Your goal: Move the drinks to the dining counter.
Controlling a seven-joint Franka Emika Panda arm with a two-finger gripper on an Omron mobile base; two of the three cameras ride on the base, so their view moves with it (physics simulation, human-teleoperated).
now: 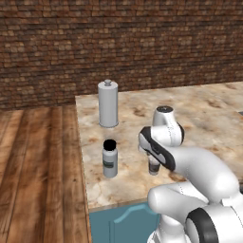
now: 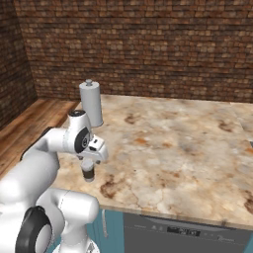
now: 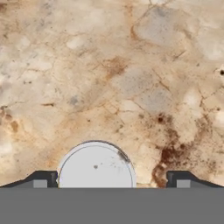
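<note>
Brick wall behind, marbled bench [image 1: 199, 114] on teal fronts. Going left to right near the bench's front-left corner: the bottle [image 1: 110, 159] stands free, then the cup [image 3: 95, 166] sits right under the hand [image 3: 109, 183] — fingers spread wide either side of its lid, not gripping, presumably lined up for a top grab.

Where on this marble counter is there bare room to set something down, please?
The counter lies bare right of the canister, back to the brick wall. It is crowded near the front left corner: bottle, cup, gripper.
</note>
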